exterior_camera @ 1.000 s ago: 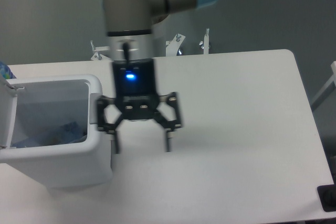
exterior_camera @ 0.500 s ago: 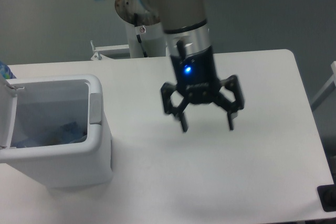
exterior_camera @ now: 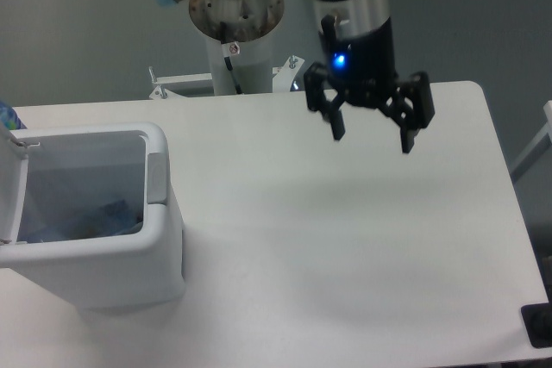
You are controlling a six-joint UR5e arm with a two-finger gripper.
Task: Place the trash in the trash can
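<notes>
The black two-finger gripper (exterior_camera: 373,135) hangs empty with its fingers spread apart above the far side of the plain white counter (exterior_camera: 345,247), well apart from the large white boxy plastic trash can (exterior_camera: 164,239) at the left edge. Inside the open can lies a bluish crinkled plastic piece (exterior_camera: 108,217), likely light, springy and slippery, best pinched across its middle. Grey floor surrounds the counter.

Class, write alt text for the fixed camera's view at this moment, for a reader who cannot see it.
A robot arm's open gripper hangs empty above the far right part of a white table, well away from the white trash can at the left edge. The can's lid is open, and something bluish lies inside; no loose trash shows on the table.
</notes>
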